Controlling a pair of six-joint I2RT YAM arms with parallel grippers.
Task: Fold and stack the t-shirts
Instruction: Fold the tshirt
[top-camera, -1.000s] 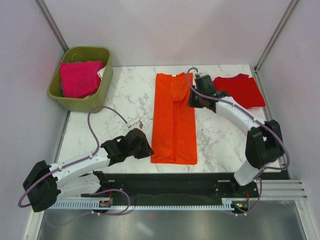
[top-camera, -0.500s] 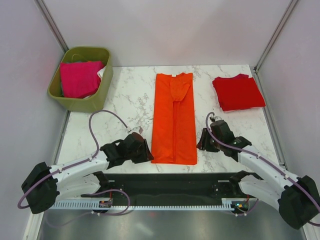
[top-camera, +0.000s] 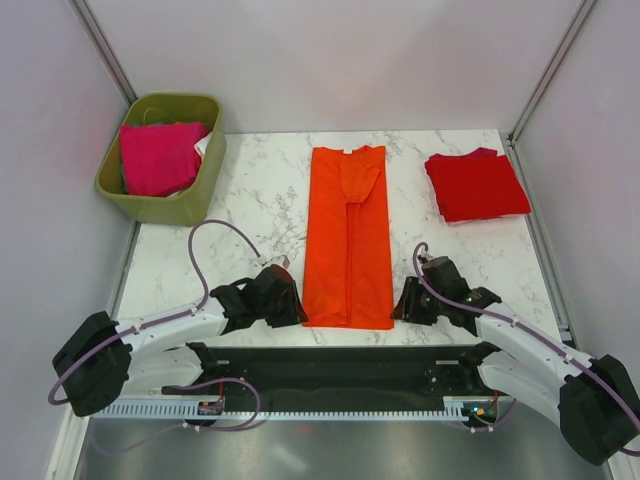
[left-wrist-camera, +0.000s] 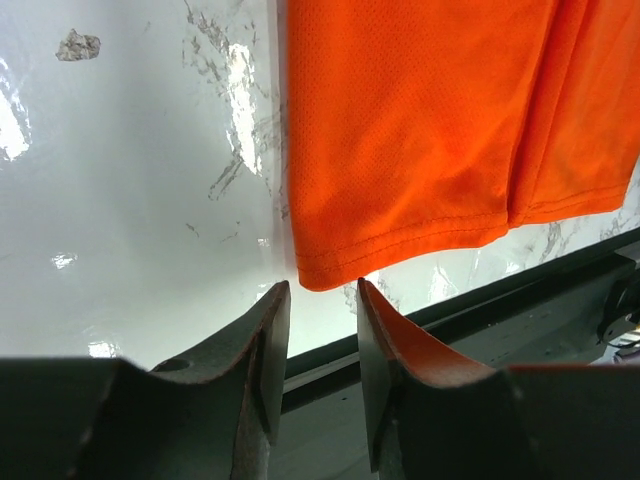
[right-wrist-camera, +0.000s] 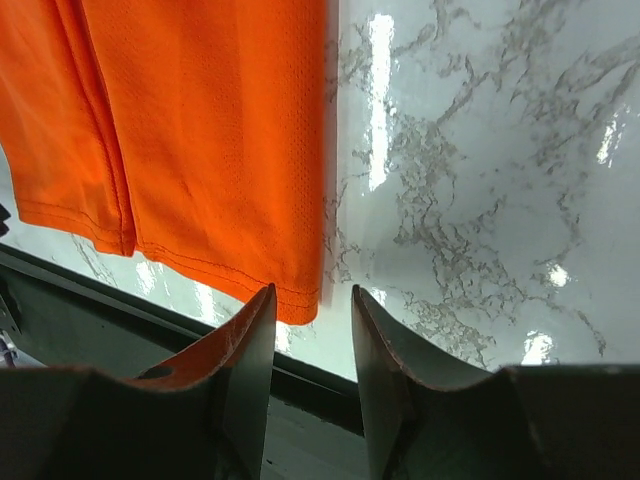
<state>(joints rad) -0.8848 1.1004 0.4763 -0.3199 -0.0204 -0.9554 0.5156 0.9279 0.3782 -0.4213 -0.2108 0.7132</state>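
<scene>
I see left fingers (left-wrist-camera: 268, 335) and right fingers (right-wrist-camera: 250, 345) apart, empty, at near hem corners of orange t-shirt (top-camera: 348, 240) on worktop (top-camera: 260, 190).

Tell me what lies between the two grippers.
The near hem of the orange t-shirt spans the gap between the left gripper and right gripper, one at each corner, in the top external view.

Left pincer (top-camera: 291, 305) and right pincer (top-camera: 402, 304) flank orange t-shirt (top-camera: 348, 240).
</scene>
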